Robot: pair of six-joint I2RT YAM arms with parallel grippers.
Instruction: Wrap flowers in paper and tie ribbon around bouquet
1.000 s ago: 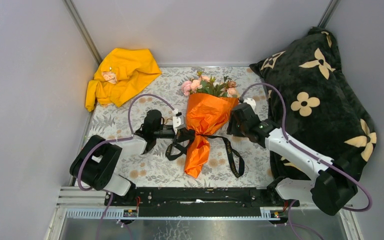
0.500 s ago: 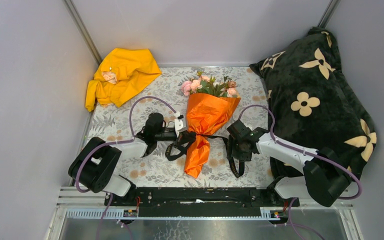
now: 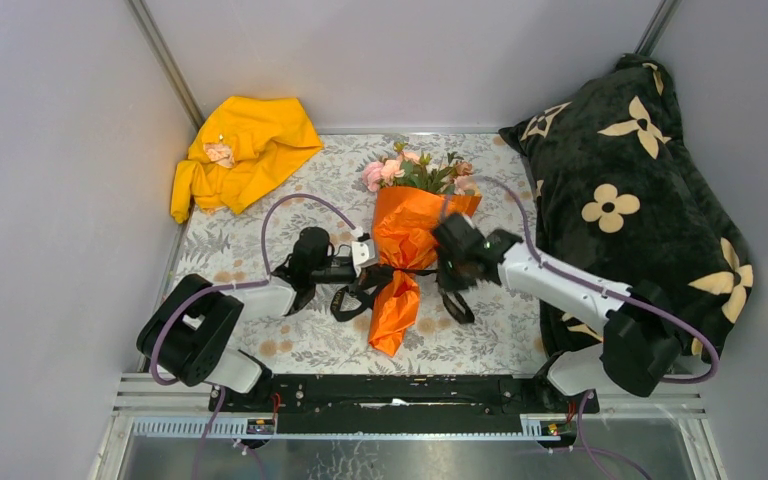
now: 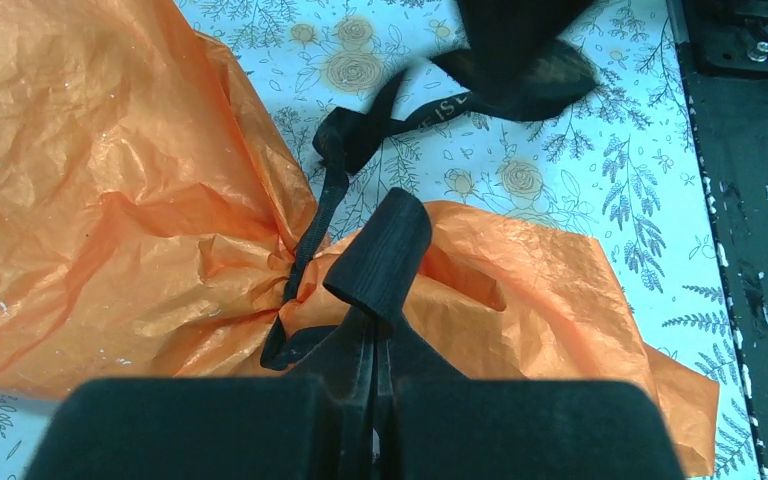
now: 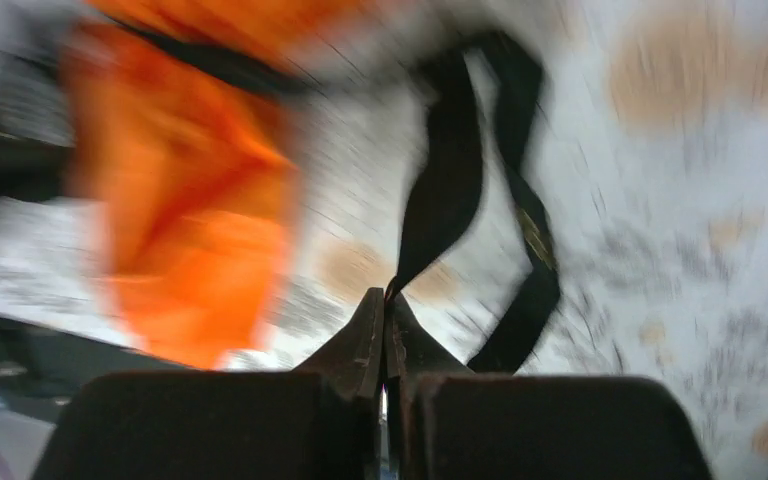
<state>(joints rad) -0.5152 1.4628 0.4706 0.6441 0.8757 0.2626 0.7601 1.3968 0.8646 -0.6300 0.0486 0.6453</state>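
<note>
Clenched left gripper (image 3: 362,262) grips ribbon (image 3: 460,306) at 9 o'clock of bouquet (image 3: 410,235); right gripper (image 3: 450,272) clamped on ribbon at 3 o'clock. Flowers (image 3: 415,172) at the 12 o'clock end, paper (image 3: 392,315) tail toward 6. Left wrist: jaws pinch ribbon loop, ribbon cinched round paper waist. Right wrist: blurred, jaws closed on ribbon strand, paper at 10 o'clock.

ribbon (image 4: 448,106): gold letters, just beyond the paper (image 4: 110,200), too blurred to read
other text: none readable

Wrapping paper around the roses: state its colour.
Bright orange; the creased thin paper shows best in left wrist view.
</note>
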